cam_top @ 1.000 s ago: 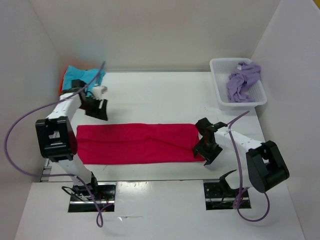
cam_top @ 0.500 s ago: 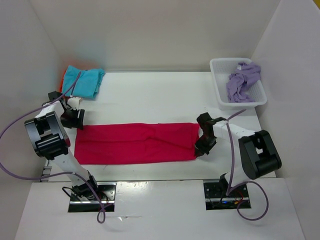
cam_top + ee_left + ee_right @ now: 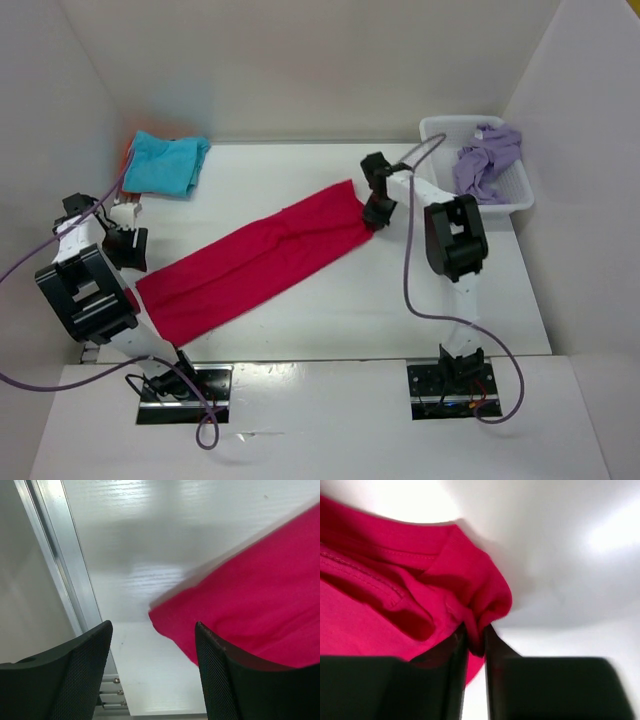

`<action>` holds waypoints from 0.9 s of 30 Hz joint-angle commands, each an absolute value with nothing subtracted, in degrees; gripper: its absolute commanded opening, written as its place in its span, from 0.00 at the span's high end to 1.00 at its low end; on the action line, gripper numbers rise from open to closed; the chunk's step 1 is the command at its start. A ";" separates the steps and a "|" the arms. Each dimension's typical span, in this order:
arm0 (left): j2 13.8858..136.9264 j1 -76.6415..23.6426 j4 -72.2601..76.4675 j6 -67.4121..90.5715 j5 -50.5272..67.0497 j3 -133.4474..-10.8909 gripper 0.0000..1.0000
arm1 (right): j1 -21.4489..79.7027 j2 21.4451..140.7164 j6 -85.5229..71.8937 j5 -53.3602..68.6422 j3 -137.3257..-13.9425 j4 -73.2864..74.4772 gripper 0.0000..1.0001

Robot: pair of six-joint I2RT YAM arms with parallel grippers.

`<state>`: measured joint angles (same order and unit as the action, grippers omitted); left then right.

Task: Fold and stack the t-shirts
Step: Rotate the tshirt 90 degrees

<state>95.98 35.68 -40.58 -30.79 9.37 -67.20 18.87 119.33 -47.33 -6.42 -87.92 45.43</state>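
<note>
While the right gripper [image 3: 475, 642] clamps its far end, the magenta-red t-shirt [image 3: 255, 262] lies slantwise across the table [image 3: 290, 190]
Left gripper [image 3: 152, 645] hangs spread open by the shirt's near-left corner; turquoise t-shirt [image 3: 165, 163] folded at far left

Overhead, wrist close-ups; red shirt [image 3: 250, 262] shared

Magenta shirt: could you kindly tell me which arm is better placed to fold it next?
Right. The right tool is pinched on the magenta shirt's far end; the left tool hovers open beside the near end, holding nothing.
</note>
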 commanded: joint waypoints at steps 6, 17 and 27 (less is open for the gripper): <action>92.64 34.98 -48.68 -32.53 10.63 -68.12 0.25 | 22.85 156.24 -26.28 -30.39 -164.48 62.29 0.00; 85.44 32.87 -47.82 -28.83 11.95 -64.69 0.19 | 32.41 113.82 -23.14 -49.19 -129.65 54.17 0.00; 70.33 36.47 -48.42 -26.98 20.30 -64.24 0.19 | 56.58 82.26 -30.54 -37.10 -90.79 47.71 0.00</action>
<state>76.14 35.55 -47.94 -28.62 16.32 -63.42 54.41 79.09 -23.20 -41.25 -94.70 46.09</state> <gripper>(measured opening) 0.805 0.999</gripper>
